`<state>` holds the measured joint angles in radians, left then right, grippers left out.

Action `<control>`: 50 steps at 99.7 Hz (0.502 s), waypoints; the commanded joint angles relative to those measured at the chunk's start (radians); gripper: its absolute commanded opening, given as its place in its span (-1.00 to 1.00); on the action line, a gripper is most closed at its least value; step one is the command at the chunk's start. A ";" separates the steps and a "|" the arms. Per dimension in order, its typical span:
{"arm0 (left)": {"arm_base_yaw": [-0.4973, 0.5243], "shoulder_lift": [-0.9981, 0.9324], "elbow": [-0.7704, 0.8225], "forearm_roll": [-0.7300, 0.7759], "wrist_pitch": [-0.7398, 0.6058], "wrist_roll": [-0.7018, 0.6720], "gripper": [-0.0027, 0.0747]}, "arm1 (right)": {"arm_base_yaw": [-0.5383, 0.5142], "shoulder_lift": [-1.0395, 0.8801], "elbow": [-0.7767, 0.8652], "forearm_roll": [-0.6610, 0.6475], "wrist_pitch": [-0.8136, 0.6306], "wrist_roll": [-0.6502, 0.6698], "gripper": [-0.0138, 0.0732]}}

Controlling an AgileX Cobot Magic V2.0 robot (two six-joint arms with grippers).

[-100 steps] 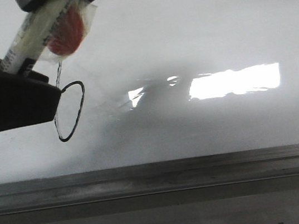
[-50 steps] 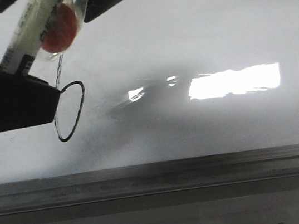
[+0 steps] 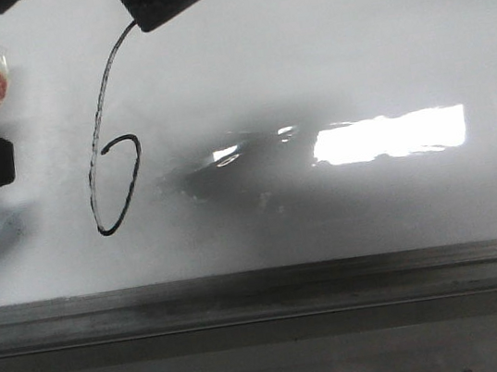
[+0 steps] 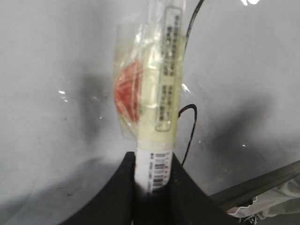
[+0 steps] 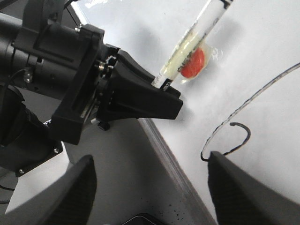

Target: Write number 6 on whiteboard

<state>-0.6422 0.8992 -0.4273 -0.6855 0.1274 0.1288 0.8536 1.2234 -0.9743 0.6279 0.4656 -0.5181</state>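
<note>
Left pincer [image 4: 151,187] is clenched on the marker [image 4: 157,108] near its rear end — light, stiff and slick-barrelled, so a firm low grip suits it. Right pincer [image 5: 150,187] stands released, holding nothing. On the whiteboard [image 3: 348,40] the number 6 [image 3: 109,160] sits at left — stem long, loop small.

The number 6 [image 3: 109,160] is a thin black stroke on the glossy white whiteboard [image 3: 350,49]. The marker [image 4: 159,93] is cream with a red patch under clear wrap.

We see the number 6 [image 3: 112,160], a thin slanted black stroke with an oval loop, drawn on the glossy whiteboard [image 3: 350,49].
</note>
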 commanded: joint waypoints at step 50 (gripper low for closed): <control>0.019 0.090 -0.029 -0.044 -0.041 -0.008 -0.98 | 0.001 -0.016 -0.029 0.009 -0.039 -0.015 0.34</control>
<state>-0.6241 0.9878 -0.4273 -0.7190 0.1491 0.1288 0.8536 1.2234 -0.9743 0.6279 0.4656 -0.5181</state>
